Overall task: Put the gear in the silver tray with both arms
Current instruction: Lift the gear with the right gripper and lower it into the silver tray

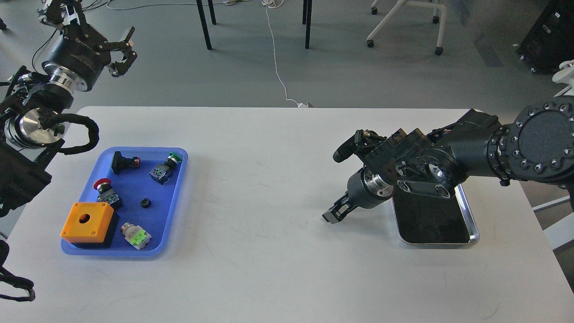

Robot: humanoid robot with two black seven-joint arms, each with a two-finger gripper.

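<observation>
The gear (145, 202) is a small black ring lying in the blue plastic tray (178, 197) at the left of the table. The silver tray (471, 224) lies at the right, its dark bottom empty and its far end covered by my right arm. My right gripper (332, 216) hangs low over the white table just left of the silver tray. It is seen side-on and dark, so I cannot tell its fingers apart. My left gripper (127, 46) is open and empty, raised high beyond the table's far left corner, well away from the gear.
The blue tray also holds an orange box with a hole (87, 222), a red push button (104, 187), a green push button (166, 166), a black switch (122, 162) and a green-and-white part (136, 236). Chair and table legs stand on the floor beyond.
</observation>
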